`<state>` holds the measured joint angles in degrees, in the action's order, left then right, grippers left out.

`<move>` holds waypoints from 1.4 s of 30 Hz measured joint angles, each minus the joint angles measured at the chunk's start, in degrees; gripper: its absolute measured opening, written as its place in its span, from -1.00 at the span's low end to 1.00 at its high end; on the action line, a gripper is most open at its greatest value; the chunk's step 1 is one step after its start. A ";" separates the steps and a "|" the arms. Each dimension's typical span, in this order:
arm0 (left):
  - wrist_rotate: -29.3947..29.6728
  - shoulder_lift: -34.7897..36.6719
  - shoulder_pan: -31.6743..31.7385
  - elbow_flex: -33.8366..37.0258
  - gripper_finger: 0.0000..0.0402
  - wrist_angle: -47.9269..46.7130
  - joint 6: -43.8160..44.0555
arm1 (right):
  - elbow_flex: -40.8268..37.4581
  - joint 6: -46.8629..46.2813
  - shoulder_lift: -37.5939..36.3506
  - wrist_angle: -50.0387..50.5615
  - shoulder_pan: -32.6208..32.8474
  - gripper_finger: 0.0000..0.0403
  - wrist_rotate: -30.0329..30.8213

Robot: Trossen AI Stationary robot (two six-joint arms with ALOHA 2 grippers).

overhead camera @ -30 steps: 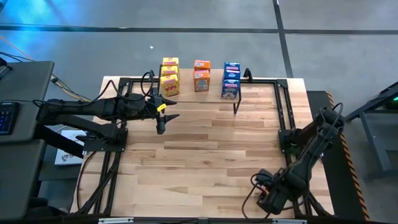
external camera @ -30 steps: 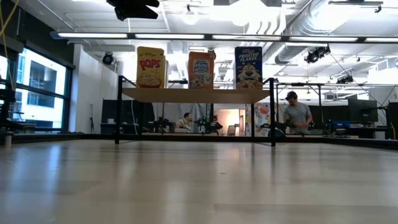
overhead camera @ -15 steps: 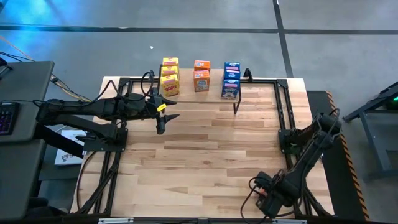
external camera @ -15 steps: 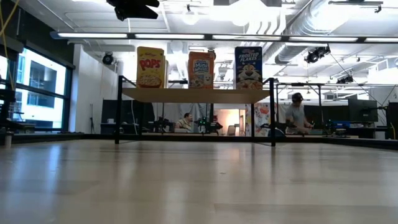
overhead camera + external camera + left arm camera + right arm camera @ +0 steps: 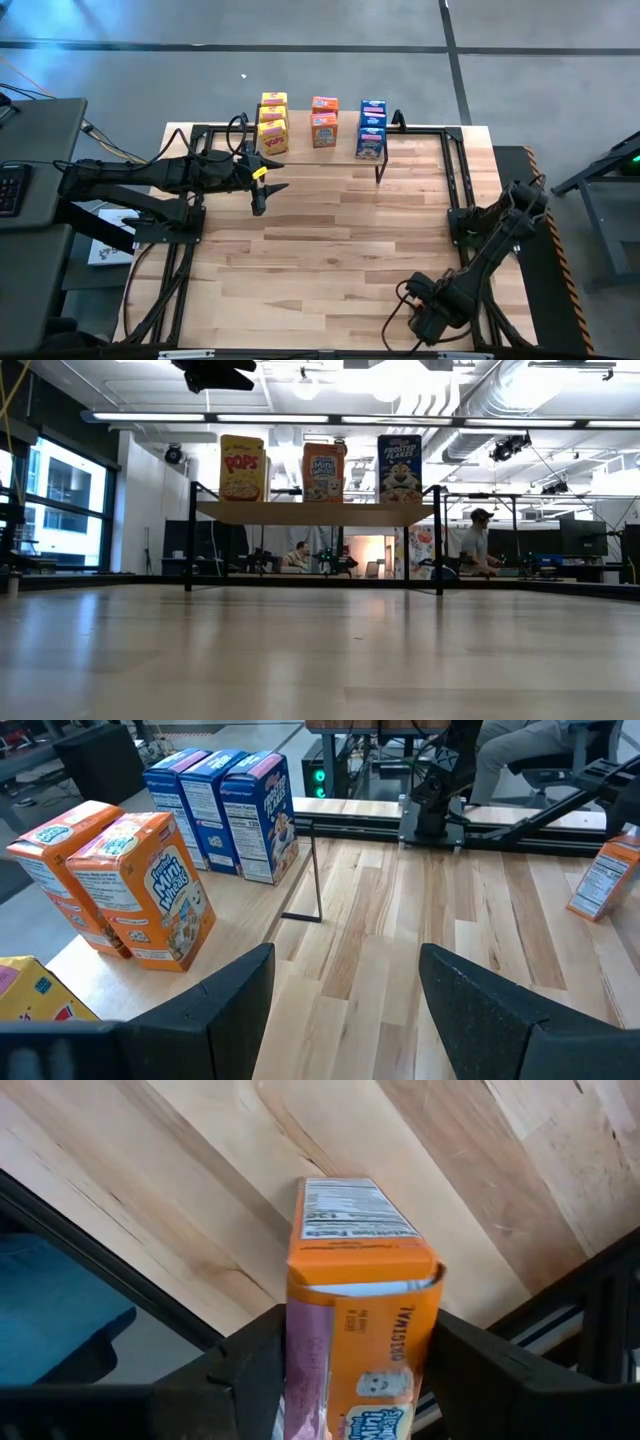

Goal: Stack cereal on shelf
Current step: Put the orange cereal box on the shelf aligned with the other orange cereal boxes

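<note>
Yellow (image 5: 273, 120), orange (image 5: 323, 124) and blue (image 5: 371, 128) cereal boxes stand upright in rows on the shelf (image 5: 315, 512) at the table's far edge. One more orange cereal box (image 5: 360, 1320) sits on the tabletop near the front right corner, also visible at the edge of the left wrist view (image 5: 603, 878). My right gripper (image 5: 425, 322) is over it, pointing down, closing on it, and hides it from the high view. My left gripper (image 5: 345, 1020) hovers open in front of the shelf's left end (image 5: 262, 192) with nothing in it. My right gripper is closing its two fingers around the orange cereal box, one on each of two opposite sides (image 5: 428, 1350). The fingers come from above, pointing down. The box's lower end rests on the tabletop.
Black metal frame rails (image 5: 455, 180) run along the table's left, right and far sides. The shelf's thin black leg (image 5: 316, 870) stands on the tabletop. Bare wood (image 5: 330, 240) lies between the arms. People sit in the room beyond the table (image 5: 478, 540).
My right gripper has come down a little near the front edge and shifted slightly toward the table's left. The cereal boxes on the shelf have not moved.
</note>
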<state>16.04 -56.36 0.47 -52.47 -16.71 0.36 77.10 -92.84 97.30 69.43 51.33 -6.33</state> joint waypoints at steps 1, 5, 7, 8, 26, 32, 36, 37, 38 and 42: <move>0.00 0.00 -0.01 0.00 0.20 0.00 -0.02 | 0.00 0.29 0.00 0.00 -0.12 0.01 0.00; 0.01 0.00 0.00 0.00 0.20 0.00 0.00 | 0.00 1.26 0.00 0.00 -0.79 -0.03 -0.20; -0.01 0.00 -0.02 0.00 0.20 0.02 0.00 | 0.00 1.38 0.00 0.00 -1.07 -0.05 -0.41; -0.01 0.00 0.00 0.00 0.20 0.01 0.00 | 0.00 1.38 0.00 0.00 -1.11 -0.05 -0.49; -0.01 0.00 -0.02 0.00 0.20 0.02 0.00 | 0.03 0.98 -0.02 -1.57 -2.76 -0.28 -0.98; 0.01 0.00 0.00 0.00 0.20 0.02 0.00 | 3.26 6.44 -0.04 0.40 -7.23 -0.28 -0.22; 0.00 0.01 0.00 0.00 0.20 0.02 0.00 | 6.73 13.92 -0.07 4.86 -11.79 -0.29 1.12; -0.01 0.00 0.00 0.00 0.20 0.01 0.00 | 7.52 16.18 -0.09 5.93 -13.18 -0.29 1.54; -0.01 0.00 0.00 0.00 0.20 0.00 0.00 | 8.29 18.64 -0.11 6.74 -14.65 -0.29 1.75; -0.01 0.01 0.00 0.00 0.20 0.01 0.00 | 10.68 29.39 -0.11 8.68 -21.04 -0.29 2.78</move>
<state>16.03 -56.34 0.46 -52.47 -16.70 0.36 87.78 -63.45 97.19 78.11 30.29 -3.55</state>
